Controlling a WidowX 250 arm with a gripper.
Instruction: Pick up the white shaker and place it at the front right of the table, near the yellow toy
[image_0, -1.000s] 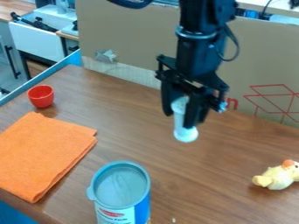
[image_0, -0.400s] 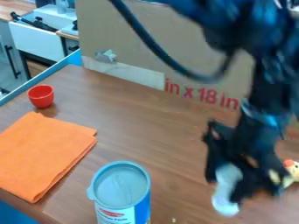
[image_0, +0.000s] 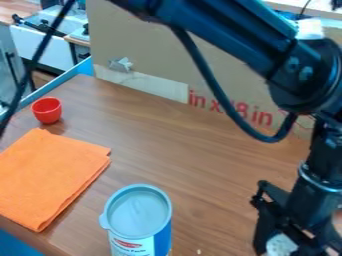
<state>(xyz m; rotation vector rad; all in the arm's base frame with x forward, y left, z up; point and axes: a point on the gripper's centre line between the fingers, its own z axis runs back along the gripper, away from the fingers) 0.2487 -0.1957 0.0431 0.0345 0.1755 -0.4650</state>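
Between fingers (image_0: 263, 238), pinches a white object (image_0: 280, 245) at five o'clock; likely mid-carry, next needs steady lowering before release.

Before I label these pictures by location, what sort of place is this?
Probably a robotics lab or test area: a black robot arm extends over a wooden table, cardboard stands behind it like a screen, and a cup and folded cloth lie about.
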